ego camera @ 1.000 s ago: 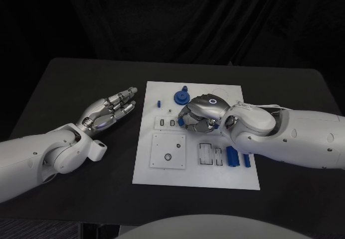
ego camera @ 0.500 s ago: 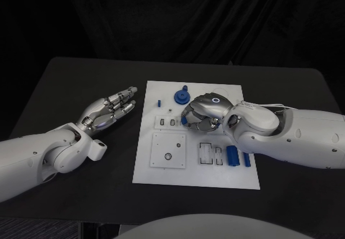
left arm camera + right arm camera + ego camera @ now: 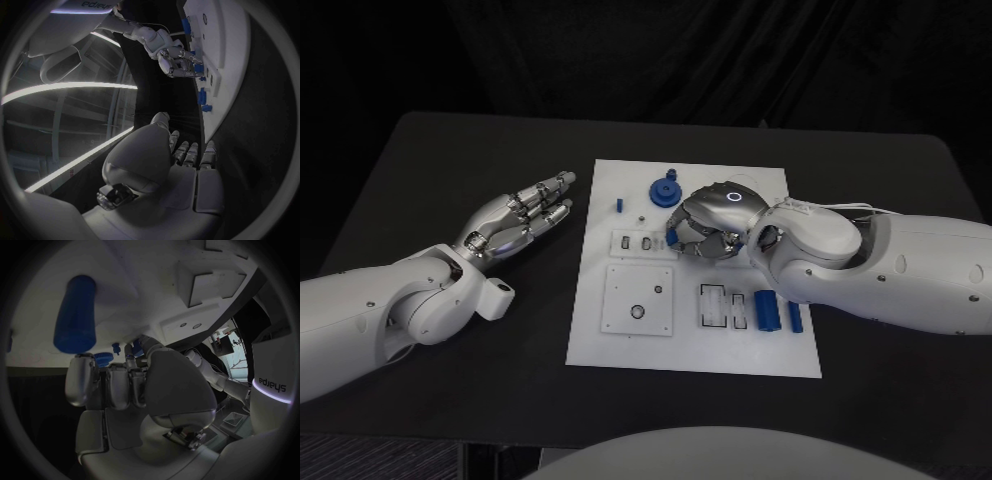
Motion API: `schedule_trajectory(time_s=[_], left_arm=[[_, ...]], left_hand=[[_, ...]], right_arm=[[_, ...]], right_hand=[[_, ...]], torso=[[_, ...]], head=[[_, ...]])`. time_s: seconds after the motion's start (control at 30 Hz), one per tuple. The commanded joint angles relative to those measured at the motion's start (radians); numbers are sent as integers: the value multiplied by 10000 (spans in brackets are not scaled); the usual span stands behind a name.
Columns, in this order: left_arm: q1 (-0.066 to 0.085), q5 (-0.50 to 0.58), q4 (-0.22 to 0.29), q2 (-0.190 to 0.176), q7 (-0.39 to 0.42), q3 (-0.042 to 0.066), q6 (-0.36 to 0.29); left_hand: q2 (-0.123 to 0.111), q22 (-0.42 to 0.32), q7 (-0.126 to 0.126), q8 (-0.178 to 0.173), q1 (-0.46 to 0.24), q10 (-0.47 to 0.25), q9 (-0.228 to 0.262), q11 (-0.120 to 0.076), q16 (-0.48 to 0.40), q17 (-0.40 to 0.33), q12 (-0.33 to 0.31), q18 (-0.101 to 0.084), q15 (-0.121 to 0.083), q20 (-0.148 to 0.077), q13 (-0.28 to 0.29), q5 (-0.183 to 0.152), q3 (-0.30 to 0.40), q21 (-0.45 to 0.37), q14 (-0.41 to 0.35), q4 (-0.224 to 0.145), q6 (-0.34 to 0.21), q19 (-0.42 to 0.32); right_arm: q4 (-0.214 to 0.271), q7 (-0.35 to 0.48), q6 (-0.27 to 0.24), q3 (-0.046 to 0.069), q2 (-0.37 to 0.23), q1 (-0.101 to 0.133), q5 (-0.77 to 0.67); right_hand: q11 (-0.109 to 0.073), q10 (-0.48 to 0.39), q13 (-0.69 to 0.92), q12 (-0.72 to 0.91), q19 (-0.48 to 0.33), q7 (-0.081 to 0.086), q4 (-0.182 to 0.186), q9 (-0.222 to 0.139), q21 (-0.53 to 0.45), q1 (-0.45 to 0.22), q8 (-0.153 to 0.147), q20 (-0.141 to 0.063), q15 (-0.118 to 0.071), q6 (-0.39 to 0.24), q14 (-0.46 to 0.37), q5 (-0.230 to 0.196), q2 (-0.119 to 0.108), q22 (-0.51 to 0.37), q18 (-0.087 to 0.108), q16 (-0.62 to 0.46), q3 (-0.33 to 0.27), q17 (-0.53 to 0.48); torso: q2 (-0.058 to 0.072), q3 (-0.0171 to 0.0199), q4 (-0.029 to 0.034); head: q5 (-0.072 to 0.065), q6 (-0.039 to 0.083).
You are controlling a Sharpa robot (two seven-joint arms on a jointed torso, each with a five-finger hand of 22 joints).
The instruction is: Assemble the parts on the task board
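Black tabletop (image 3: 473, 150) holds the task board (image 3: 625, 355); right hand (image 3: 711, 228) pinches a small blue part (image 3: 672, 237) to fit it, while left hand (image 3: 516, 222) hovers aside, fingers (image 3: 548, 187) spread.

**Free room and obstacles over the task board**

The right hand (image 3: 711, 228) and its arm lie across the middle and right of the task board (image 3: 689, 345), blocking approach to that part. The left hand (image 3: 516, 222) hovers above the counter (image 3: 459, 160) just beside the board's left edge, fingers (image 3: 554, 185) extended. The board's near strip and the blue gear (image 3: 664, 191) at its far end lie uncovered.
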Motion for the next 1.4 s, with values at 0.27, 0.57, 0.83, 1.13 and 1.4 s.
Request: schedule_trajectory(time_s=[0.27,0.57,0.83,1.13,1.4], left_arm=[[-13,-3,3,28,631,7,118],[-14,-3,-9,34,632,6,118],[-15,-3,-26,45,629,6,129],[-17,-3,-39,50,623,6,139],[-19,-3,-44,52,608,6,156]], left_hand=[[3,13,26,-27,-112,-12,5,67,-36,-12,26,184,59,48,8,-75,65,34,15,-11,-70,-4],[6,14,25,-28,-111,-11,5,69,-36,-12,26,184,60,49,8,-82,69,35,15,-14,-71,-3],[11,13,25,-28,-112,-10,5,70,-36,-12,26,184,60,50,8,-87,74,35,15,-14,-74,-3],[11,13,25,-28,-112,-10,5,70,-36,-12,26,184,60,50,8,-87,74,35,15,-14,-74,-3],[26,14,33,-25,-118,-12,7,70,-36,-12,26,184,62,52,8,-100,85,36,15,-12,-54,-2]], right_arm=[[-47,-435,813,-40,94,-31,-90],[-53,-427,824,-40,127,-31,-90],[-55,-415,784,-40,132,-31,-90],[-50,-394,733,-40,138,-31,-90],[-33,-339,595,-40,137,-31,-90]], right_hand=[[86,693,2325,-90,-108,2,-50,10,-185,-129,-18,2,86,-6,657,-50,3,1192,180,-130,-30,1262],[105,696,2329,-88,-113,30,-63,-6,-210,-186,-116,17,102,-184,649,-177,-35,1194,181,-139,-59,1258],[123,691,2325,-92,-107,54,-65,-21,-212,-226,-163,29,115,-316,648,-282,-60,1203,178,-143,-84,1255],[152,699,2331,-86,-103,87,-59,-29,-233,-289,-170,48,138,-460,650,-562,-70,1209,179,-138,-127,1260],[158,721,2352,-67,-84,96,-69,-30,-201,-288,-169,53,142,-492,660,-631,-73,1227,171,-106,-134,1291]], torso=[[1,-7,15],[4,-11,9],[1,-3,6],[-4,1,-1],[-2,-1,-2]], head=[[-32,-37],[-25,-26],[-28,-32],[-22,-52],[-17,-54]])
